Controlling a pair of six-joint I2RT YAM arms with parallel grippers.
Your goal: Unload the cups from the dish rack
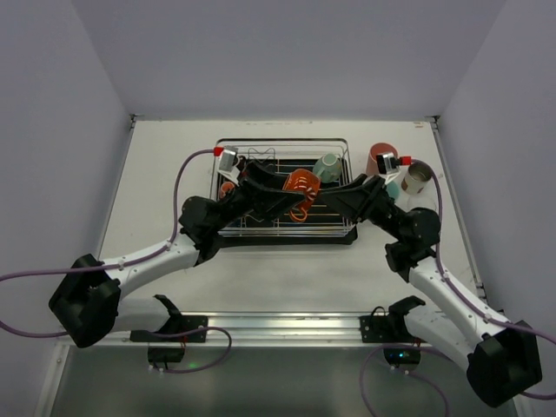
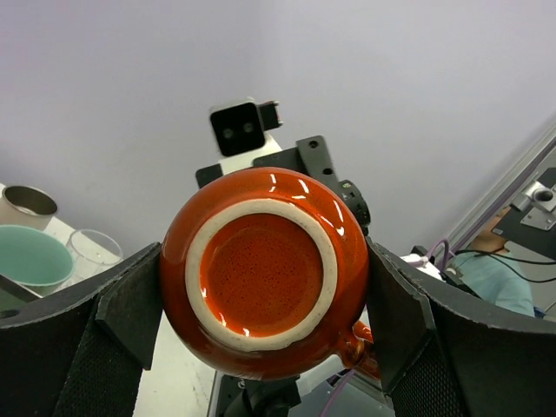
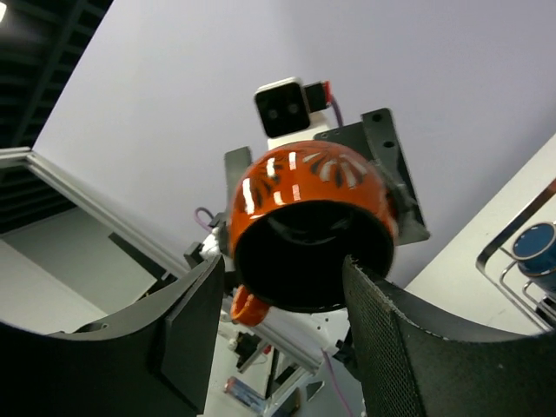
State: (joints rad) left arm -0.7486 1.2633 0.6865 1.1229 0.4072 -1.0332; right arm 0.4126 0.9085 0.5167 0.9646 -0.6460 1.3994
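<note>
Squarely, the left claw (image 2: 265, 306) clamps a glossy, round orange mug (image 2: 261, 261).

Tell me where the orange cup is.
Top view, centre: the orange cup hangs above the dish rack, clamped in the left gripper.

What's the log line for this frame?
orange cup: held over dish rack | left gripper: shut on it | right gripper: open at its mouth

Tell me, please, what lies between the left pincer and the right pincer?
A glossy orange ceramic cup, clamped in the left pincer with its mouth toward the right pincer; the top view shows it above the silver wire dish rack.
</note>
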